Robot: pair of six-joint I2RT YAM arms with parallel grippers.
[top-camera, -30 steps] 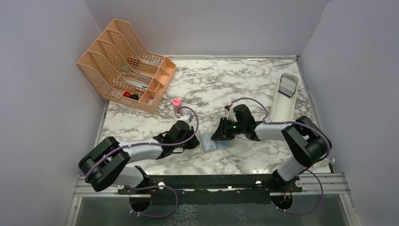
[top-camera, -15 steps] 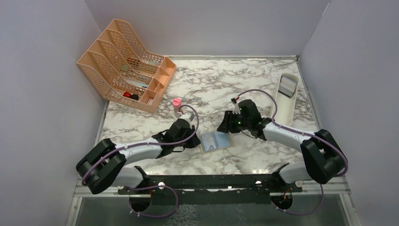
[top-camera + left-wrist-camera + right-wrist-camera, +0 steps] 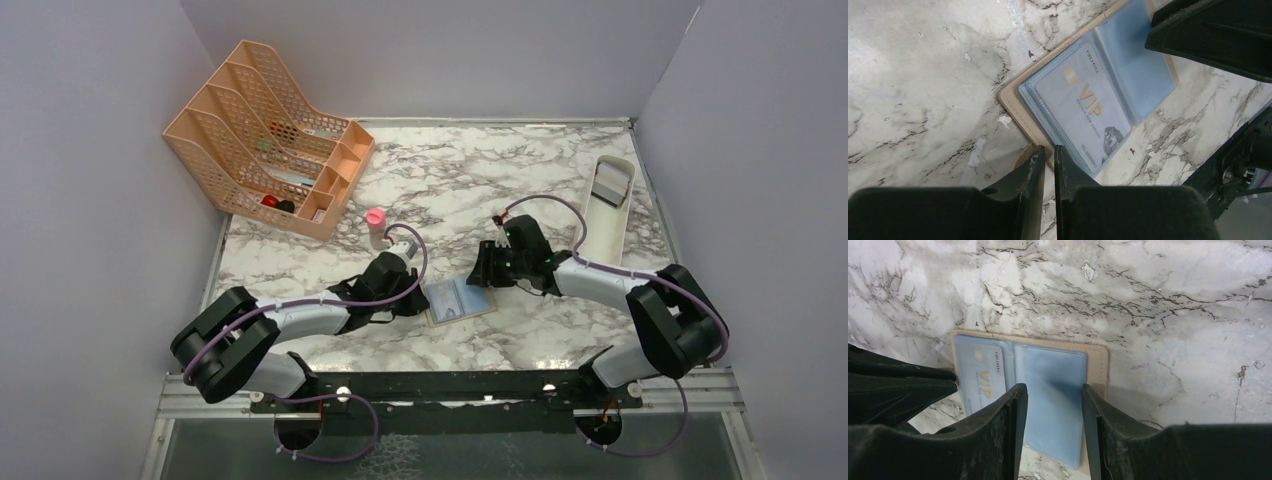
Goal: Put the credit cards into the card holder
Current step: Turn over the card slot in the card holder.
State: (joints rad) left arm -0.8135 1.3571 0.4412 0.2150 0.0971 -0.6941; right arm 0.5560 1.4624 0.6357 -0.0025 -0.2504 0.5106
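The tan card holder (image 3: 460, 300) lies open on the marble, light blue sleeves up. A silvery credit card (image 3: 1083, 107) printed VIP sits in one sleeve (image 3: 985, 377); the other sleeve (image 3: 1053, 390) looks empty. My left gripper (image 3: 1049, 150) is shut to a thin slit, and its tips rest on the holder's tan edge (image 3: 1010, 97) beside the snap tab. My right gripper (image 3: 1050, 387) hovers open over the empty sleeve with nothing between its fingers. More greyish credit cards (image 3: 610, 185) lean in the white tray.
The long white tray (image 3: 597, 240) lies at the right rear. A peach mesh file rack (image 3: 265, 135) fills the back left corner. A small pink-capped bottle (image 3: 376, 222) stands just behind my left wrist. Grey walls close in three sides.
My right gripper has opened wider and drawn back slightly to the right, still over the card holder, leaving the VIP card in the sleeve. The left gripper has stayed on the holder's edge.
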